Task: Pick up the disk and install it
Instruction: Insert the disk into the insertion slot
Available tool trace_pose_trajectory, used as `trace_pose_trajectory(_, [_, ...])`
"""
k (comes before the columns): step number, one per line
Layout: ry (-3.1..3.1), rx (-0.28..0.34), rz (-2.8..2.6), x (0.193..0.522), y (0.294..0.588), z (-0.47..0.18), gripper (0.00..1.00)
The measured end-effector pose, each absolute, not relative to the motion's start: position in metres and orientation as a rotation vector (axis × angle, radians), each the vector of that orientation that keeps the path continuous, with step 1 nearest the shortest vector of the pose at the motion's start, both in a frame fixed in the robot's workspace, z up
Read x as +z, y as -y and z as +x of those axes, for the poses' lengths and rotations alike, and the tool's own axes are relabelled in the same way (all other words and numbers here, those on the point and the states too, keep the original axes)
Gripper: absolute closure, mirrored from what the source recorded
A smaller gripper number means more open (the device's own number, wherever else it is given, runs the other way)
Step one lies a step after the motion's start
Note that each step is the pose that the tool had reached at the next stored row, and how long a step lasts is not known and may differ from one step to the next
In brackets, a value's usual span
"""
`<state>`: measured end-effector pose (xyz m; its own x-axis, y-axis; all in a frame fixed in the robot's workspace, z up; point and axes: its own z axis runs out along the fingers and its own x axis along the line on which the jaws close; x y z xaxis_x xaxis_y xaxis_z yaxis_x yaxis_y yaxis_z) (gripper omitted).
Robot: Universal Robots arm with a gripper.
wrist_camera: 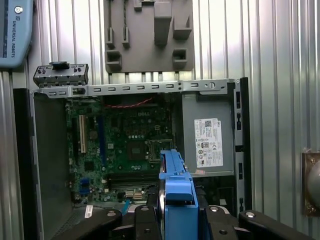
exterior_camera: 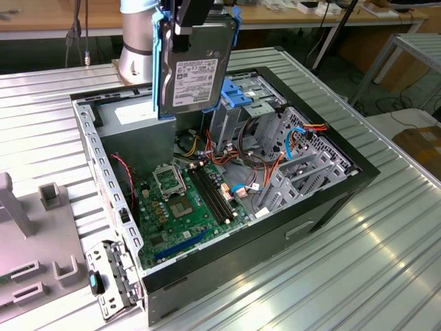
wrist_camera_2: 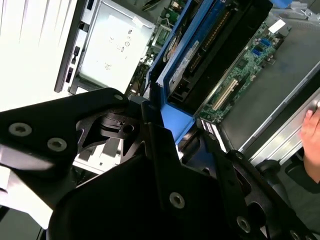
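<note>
Jaws closed on the disk (exterior_camera: 196, 72), one black finger across its label face, blue side rails on both long edges. Gripper (exterior_camera: 187, 31) holds it from above.

Exterior view:
- Disk hangs upright on edge, label facing the camera, over the open case (exterior_camera: 331, 200) and off the table (exterior_camera: 358, 276).
- It sits at 12 o'clock from the motherboard (exterior_camera: 186, 207).
- Its lower edge overlaps the grey power-supply box (exterior_camera: 127, 114). Can't tell the gap between them.
- Drive cage (exterior_camera: 248, 96) with the blue top is just beside the disk, at 4 o'clock from it.
- Arm base (exterior_camera: 138, 55) is at 9 o'clock from the disk.
- Grey fixture plate (exterior_camera: 34, 241) lies on the table at 8 o'clock from the case, apart from it.

First wrist view: looking down into the case, a blue rail of the disk (wrist_camera: 177, 195) runs between my fingers (wrist_camera: 135, 222). The motherboard (wrist_camera: 125, 145) and the power-supply box (wrist_camera: 207, 130) with its white label lie below.

Second wrist view: the disk (wrist_camera_2: 197, 50) is edge-on, blue rail clamped against the black gripper body. A person's hand (wrist_camera_2: 312, 145) is at the frame edge, near the case wall.
</note>
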<state>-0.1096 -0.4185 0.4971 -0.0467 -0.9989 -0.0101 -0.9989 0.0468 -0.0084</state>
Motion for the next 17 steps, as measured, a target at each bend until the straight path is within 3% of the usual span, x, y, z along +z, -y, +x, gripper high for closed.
trace_pose_trajectory(17, [-2.263, 0.001, -2.160, 0.495, 0.418, -0.056, 0.63])
